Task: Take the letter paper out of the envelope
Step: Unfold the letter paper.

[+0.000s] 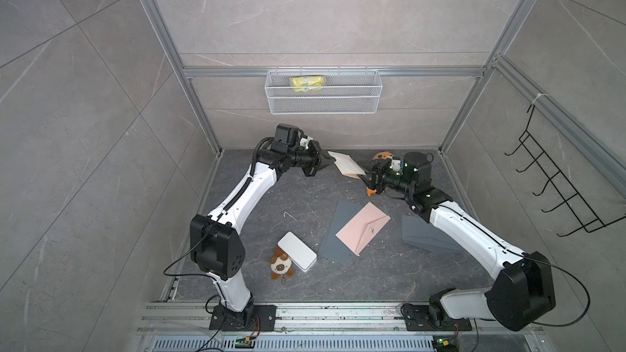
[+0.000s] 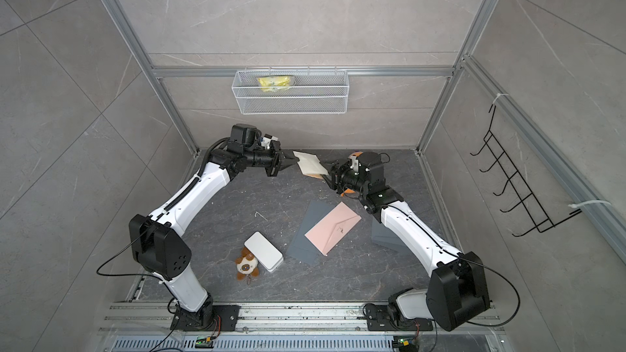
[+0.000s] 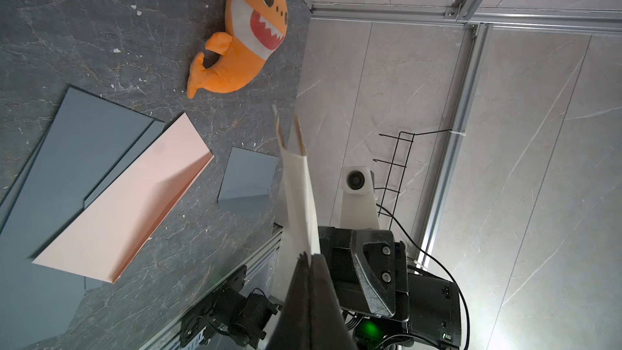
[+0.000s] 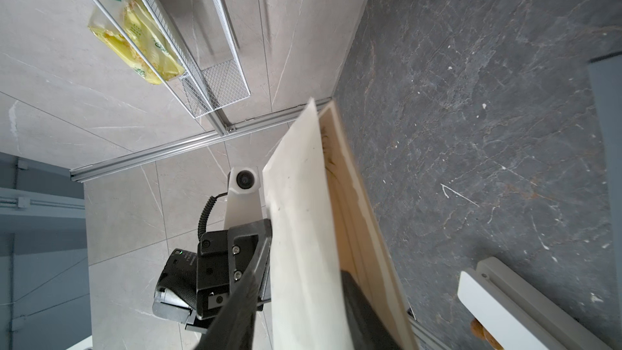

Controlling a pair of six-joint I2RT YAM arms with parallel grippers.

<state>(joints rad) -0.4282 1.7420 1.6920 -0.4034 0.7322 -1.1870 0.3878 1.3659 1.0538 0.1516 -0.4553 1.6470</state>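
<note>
A cream-white sheet hangs in the air at the back of the table, with a tan layer behind its right end. These are the envelope and the letter paper, but I cannot tell which is which. My left gripper is shut on the sheet's left corner. My right gripper stands open at the other end. One of its fingers is outside the cream sheet, the other lies between the sheet and the tan layer.
An orange shark plush lies at the back right. A pink envelope rests on grey envelopes, and another grey one lies under the right arm. A white box and a small plush sit nearer the front. A wire basket hangs on the back wall.
</note>
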